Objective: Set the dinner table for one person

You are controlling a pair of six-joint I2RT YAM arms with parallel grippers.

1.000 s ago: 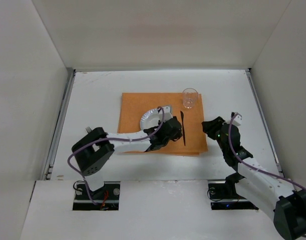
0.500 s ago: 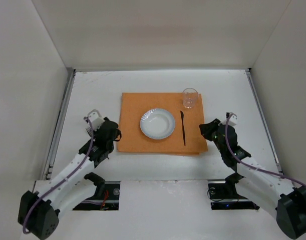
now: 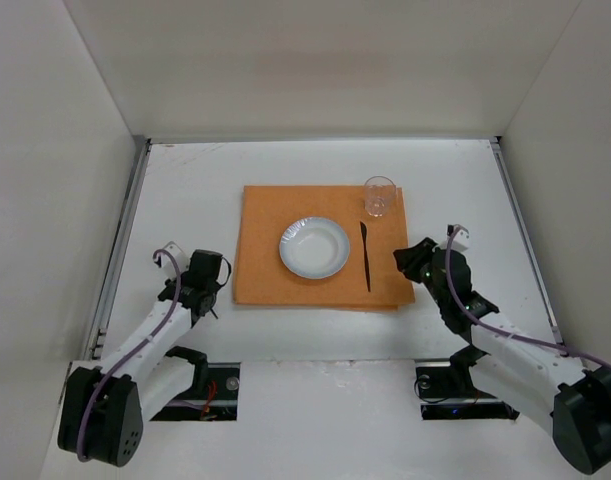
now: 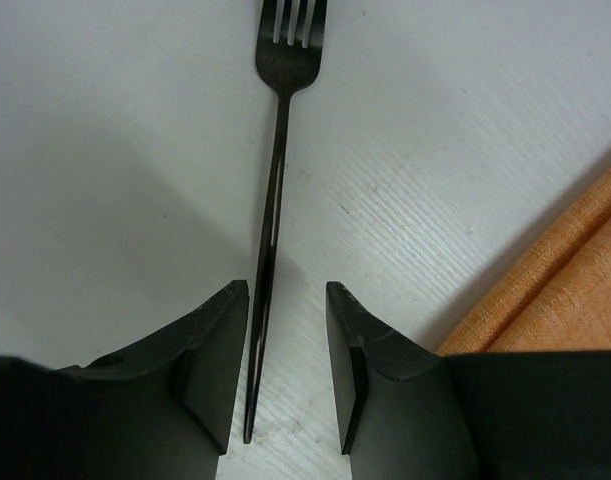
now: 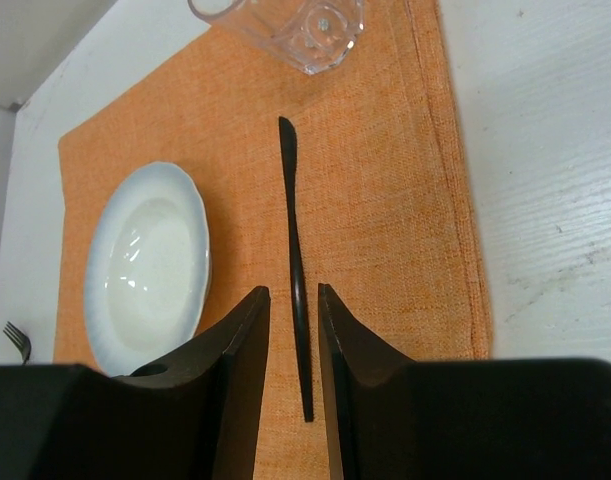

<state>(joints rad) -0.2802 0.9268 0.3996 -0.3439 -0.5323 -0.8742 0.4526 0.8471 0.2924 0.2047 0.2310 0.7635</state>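
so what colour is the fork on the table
Black; the slim metal fork shows best in the left wrist view.

We read no words, labels, brands, numbers or signs in any of the three views; nothing shown bears lettering that we can make out.

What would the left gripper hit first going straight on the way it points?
The black fork: its handle lies between the open fingers of the left gripper, flat on the dinner table; the height above it is unclear.
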